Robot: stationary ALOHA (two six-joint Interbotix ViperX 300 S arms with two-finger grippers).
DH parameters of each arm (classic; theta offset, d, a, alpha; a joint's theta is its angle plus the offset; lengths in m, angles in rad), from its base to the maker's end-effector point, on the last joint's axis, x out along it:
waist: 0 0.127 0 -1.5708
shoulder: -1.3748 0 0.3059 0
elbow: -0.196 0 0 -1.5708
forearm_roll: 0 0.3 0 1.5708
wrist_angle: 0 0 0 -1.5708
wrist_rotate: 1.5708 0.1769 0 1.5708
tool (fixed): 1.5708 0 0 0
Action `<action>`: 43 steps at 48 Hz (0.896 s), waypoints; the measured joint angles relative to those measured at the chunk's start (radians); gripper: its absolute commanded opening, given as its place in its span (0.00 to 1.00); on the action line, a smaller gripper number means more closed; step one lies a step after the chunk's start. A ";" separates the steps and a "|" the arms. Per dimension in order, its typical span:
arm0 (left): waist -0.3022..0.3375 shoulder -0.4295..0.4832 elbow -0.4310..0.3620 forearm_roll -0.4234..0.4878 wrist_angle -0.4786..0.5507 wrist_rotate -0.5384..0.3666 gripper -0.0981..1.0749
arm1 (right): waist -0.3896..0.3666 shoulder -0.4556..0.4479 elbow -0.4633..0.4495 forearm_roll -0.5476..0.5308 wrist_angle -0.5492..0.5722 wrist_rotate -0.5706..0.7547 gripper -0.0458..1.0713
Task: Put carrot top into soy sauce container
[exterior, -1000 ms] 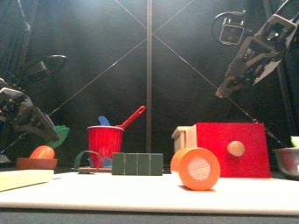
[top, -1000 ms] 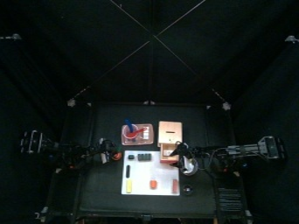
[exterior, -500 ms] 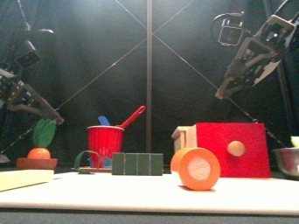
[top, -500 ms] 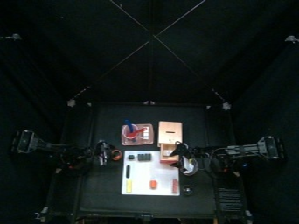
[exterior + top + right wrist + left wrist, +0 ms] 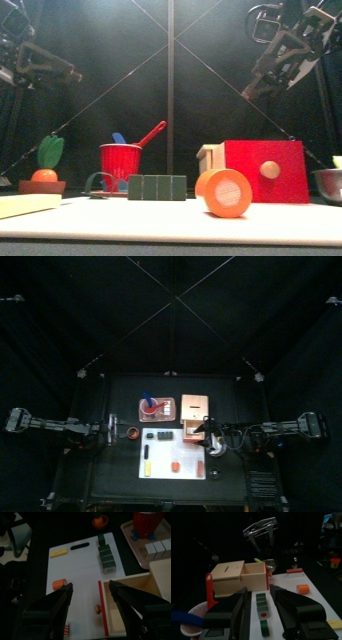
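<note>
L claw [image 5: 262, 592] has pulled up and back from the counter's [image 5: 160, 225] left end since a sec ago; front view now has that arm high in the upper left corner, well clear of everything. Its jaws stand wide w/ nothing between them. Carrot top [image 5: 50, 152], which the arm partly hid before, now stands upright and free as a green leaf on the orange carrot piece [image 5: 44, 176]. That piece sits in a small brown dish [image 5: 38, 186] at the left edge. The dish is prob. the soy sauce container, but it's too small and dim for you to be sure. If so, read this as release done and the arm retreating, i.e. task about finished. Check the leaf isn't just leaning behind the dish. R claw [image 5: 90, 587] hangs high on the right above the red box [image 5: 261, 170], jaws apart and empty, barely shifted. Red cup [image 5: 120, 160], green blocks [image 5: 158, 187] and orange disc [image 5: 223, 192] haven't moved.
</note>
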 measured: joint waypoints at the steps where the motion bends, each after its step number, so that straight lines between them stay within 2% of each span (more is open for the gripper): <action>1: -0.002 0.002 -0.009 0.005 0.005 0.000 0.77 | 0.002 -0.003 -0.002 -0.002 -0.008 0.000 0.86; 8: -0.028 0.037 -0.084 -0.018 0.060 -0.031 0.77 | 0.023 -0.015 0.000 -0.023 -0.078 -0.002 0.86; 15: -0.054 0.081 -0.123 -0.055 0.083 -0.060 0.77 | 0.041 -0.011 0.014 -0.048 -0.166 -0.002 0.86; 23: -0.078 0.101 -0.126 -0.058 0.084 -0.061 0.77 | 0.055 0.006 0.026 -0.051 -0.221 -0.002 0.86; 43: -0.077 0.107 -0.114 -0.060 0.084 -0.060 0.77 | 0.057 0.020 0.025 -0.052 -0.233 -0.002 0.86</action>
